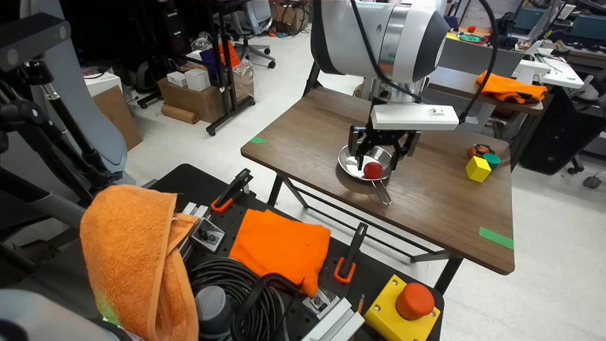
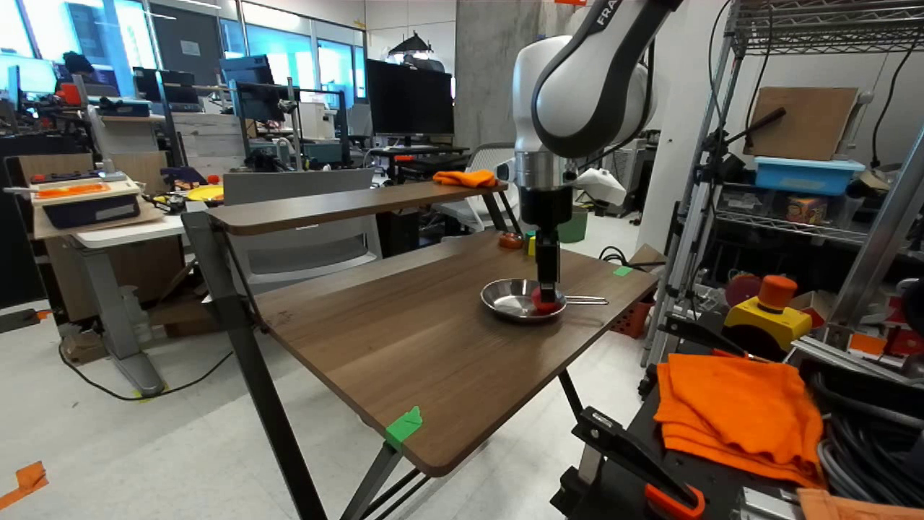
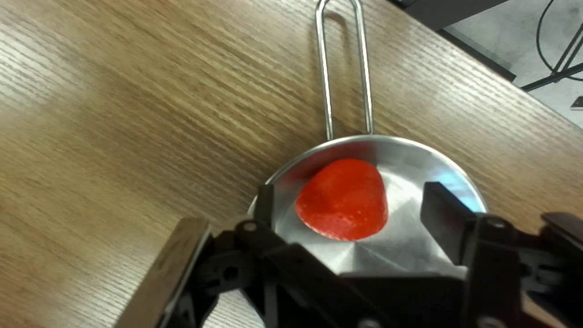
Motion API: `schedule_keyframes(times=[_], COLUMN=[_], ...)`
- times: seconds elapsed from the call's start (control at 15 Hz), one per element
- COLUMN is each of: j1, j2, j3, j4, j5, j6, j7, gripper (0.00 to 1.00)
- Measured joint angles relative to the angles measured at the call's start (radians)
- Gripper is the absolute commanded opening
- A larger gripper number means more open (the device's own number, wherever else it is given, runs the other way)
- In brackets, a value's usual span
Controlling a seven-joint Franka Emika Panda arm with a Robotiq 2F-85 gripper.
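The reach looks done: the claw, jaws apart, straddles the red lump (no grip yet), with the pan beneath.

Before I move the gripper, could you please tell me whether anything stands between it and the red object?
Nothing visible does: in the wrist view, the open gripper has the red object between its fingers, with bare pan showing on both sides. One finger overlaps the pan's rim in that view; contact I cannot tell.
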Motion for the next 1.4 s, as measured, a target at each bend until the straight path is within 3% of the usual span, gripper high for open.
schedule_keyframes(times=[0.27,0.47,0.6,0.93,1.0,1.13,1.4], j1=[0.000,0.000,0.000,0.001,0.001,0.002,0.002], j2=[0.000,-0.005,-0.008,-0.015,-0.018,-0.021,-0.019], j3=[-0.001,-0.001,-0.001,-0.001,0.000,-0.001,-0.002], j4=[0.002,0.010,0.013,0.020,0.021,0.020,0.019], j5=[0.000,0.000,0.001,0.001,0.001,0.001,0.001], j6=[0.000,0.001,0.001,0.001,0.001,0.001,0.001], j7=[0.001,0.002,0.002,0.003,0.003,0.003,0.003], gripper=[0.21,0.15,0.05,0.04,0.35,0.31,0.56])
